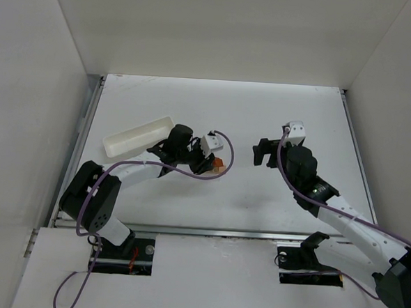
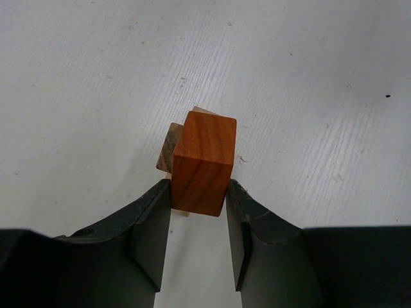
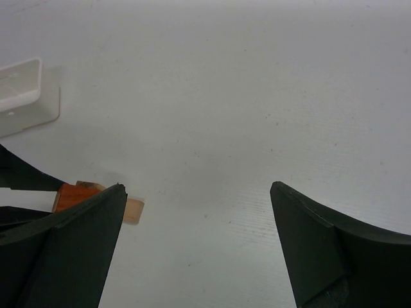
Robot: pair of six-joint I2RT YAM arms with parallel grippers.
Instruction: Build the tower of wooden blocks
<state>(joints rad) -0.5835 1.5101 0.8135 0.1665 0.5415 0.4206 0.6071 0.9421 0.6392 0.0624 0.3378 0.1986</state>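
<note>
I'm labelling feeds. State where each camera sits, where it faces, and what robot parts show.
Top external: above, behind the robot, looking down on the white table; both arms, left claw, right claw show.
Left wrist: looks along its fingers at the reddish-brown wooden block they clamp.
Right wrist: looks between its open fingers across the table toward the left claw.
Shared: every view shows that block; top and right wrist also the long white plastic tray.

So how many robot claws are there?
2. The left gripper is near the white tray, shut on the reddish-brown block. The right gripper hangs open over the table, farther right, holding nothing. None seem hidden.
</note>
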